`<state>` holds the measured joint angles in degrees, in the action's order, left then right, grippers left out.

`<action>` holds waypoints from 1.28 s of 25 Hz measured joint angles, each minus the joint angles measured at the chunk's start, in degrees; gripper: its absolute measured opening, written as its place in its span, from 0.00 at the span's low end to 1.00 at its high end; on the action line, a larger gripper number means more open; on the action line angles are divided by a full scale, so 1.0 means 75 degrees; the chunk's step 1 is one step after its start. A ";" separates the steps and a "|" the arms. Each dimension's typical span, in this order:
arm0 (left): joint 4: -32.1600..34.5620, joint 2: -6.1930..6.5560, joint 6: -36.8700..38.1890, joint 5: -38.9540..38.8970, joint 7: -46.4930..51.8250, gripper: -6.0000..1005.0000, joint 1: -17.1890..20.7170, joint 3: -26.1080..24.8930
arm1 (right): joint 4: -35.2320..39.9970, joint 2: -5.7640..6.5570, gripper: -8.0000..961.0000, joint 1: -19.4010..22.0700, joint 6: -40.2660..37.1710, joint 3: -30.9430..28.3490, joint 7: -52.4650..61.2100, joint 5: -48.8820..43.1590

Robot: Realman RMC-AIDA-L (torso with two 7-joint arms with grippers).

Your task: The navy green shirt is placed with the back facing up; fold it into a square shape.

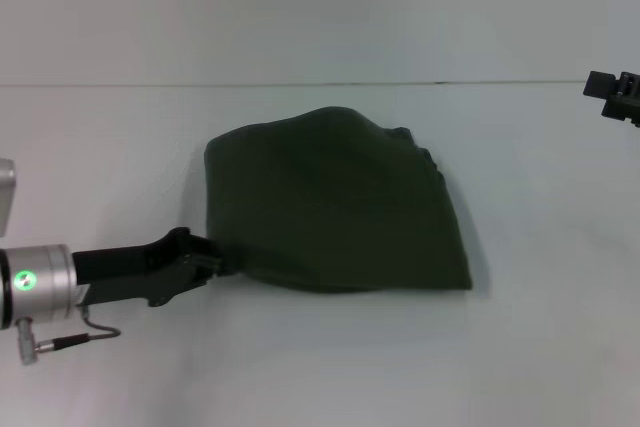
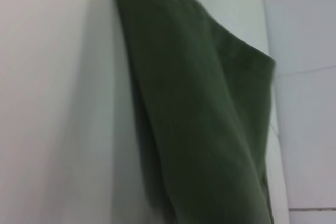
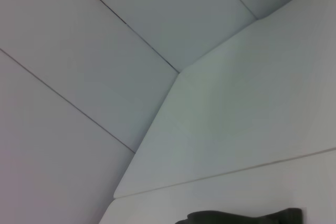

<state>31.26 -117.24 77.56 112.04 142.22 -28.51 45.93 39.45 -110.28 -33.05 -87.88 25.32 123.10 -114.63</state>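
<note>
The navy green shirt (image 1: 330,207) lies folded into a rough, rounded block in the middle of the white table (image 1: 520,347), plain side up, no lettering showing. My left gripper (image 1: 218,259) is low at the shirt's near left corner and touches the cloth edge. The left wrist view shows the folded shirt (image 2: 199,108) close up, with stacked layers along one side. My right gripper (image 1: 612,95) is raised at the far right, well away from the shirt. The right wrist view shows only a strip of the shirt (image 3: 241,217) at its edge.
The table's back edge (image 1: 320,84) meets a pale wall. White table surface surrounds the shirt on all sides. A cable and connector (image 1: 60,340) hang under the left wrist.
</note>
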 joint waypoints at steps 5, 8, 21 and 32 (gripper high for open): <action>-0.0207 0.0228 -0.0025 0.0066 -0.0054 0.14 0.0064 -0.0116 | -0.0018 0.0004 0.95 -0.0023 0.0002 0.0027 -0.0010 0.0003; -0.0236 0.0407 0.0040 0.0246 -0.0069 0.16 0.0121 -0.0089 | -0.0022 -0.0004 0.95 -0.0071 0.0006 0.0057 -0.0004 0.0004; 0.1244 0.0342 0.1877 0.0607 -0.0280 0.40 0.0641 -0.1765 | -0.0023 0.0019 0.95 -0.0353 0.0089 0.0695 0.0088 -0.0087; 0.1120 0.0073 0.1658 0.0395 -0.0966 0.77 0.0251 -0.2114 | -0.1103 -0.0209 0.95 -0.1509 0.1314 0.2454 0.0306 -0.0091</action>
<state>39.66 -116.69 90.00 115.01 134.98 -26.62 30.07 31.18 -111.85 -44.36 -78.02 43.72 125.39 -115.31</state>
